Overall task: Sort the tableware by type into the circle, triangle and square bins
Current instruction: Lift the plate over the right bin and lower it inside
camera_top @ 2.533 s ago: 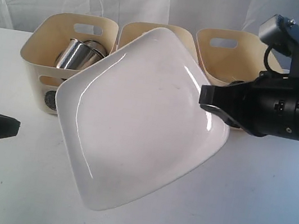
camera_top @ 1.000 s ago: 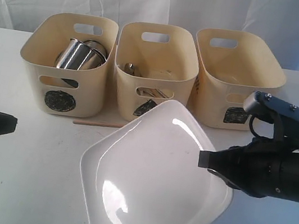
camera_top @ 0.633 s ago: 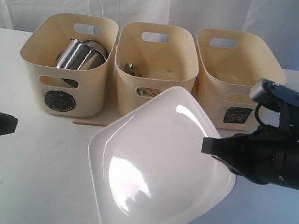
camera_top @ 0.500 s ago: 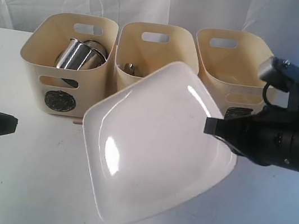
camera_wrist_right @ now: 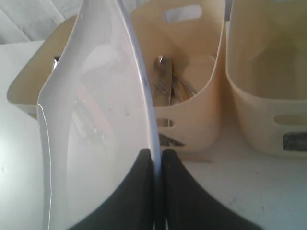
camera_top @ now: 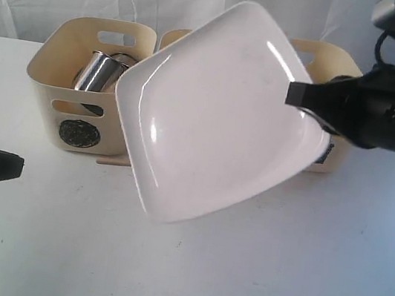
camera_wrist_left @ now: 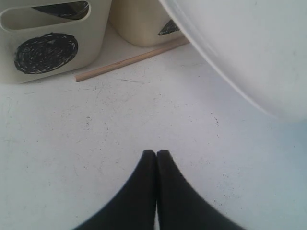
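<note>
Gripping the large white square plate by its right rim, the right pincer holds it tilted in the air in the exterior view, in front of the triangle bin and the square bin. The circle bin stands at the left with two steel mugs inside. The left pincer sits low at the left edge, over the bench.

From the left wrist view, the left pincer is closed and empty, just above the bench. A thin wooden chopstick lies on the bench in front of the bins.

From the right wrist view, the right pincer is clamped on the plate's edge. Cutlery lies in the triangle bin.
</note>
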`<action>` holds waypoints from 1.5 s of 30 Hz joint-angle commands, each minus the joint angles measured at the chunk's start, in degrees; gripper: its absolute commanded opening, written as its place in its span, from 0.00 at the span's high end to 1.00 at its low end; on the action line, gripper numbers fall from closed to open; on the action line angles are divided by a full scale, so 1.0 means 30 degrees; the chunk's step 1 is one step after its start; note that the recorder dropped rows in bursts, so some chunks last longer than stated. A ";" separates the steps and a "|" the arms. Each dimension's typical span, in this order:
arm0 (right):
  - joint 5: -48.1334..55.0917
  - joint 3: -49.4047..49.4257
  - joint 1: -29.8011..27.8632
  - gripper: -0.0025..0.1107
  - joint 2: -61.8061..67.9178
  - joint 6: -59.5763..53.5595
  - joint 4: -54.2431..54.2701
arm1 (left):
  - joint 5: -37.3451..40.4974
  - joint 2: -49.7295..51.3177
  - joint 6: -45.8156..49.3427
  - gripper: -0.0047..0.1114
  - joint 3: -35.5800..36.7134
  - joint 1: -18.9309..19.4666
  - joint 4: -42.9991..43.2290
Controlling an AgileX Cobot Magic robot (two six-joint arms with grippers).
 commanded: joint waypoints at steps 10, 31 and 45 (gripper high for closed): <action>-0.4721 -0.3366 -0.3758 0.98 0.1525 0.0068 -0.0495 | 0.0460 -0.0130 -0.0169 0.96 0.0078 0.0026 -0.0153; -0.6802 -0.8842 -0.6041 0.98 0.7085 -0.1966 -0.0495 | 0.0150 -0.0130 -0.0165 0.96 0.0078 0.0026 -0.0188; -0.4355 -0.8872 -0.6364 0.96 1.0056 -0.3691 -0.0495 | 0.0150 -0.0130 -0.0251 0.96 0.0078 0.0026 -0.0223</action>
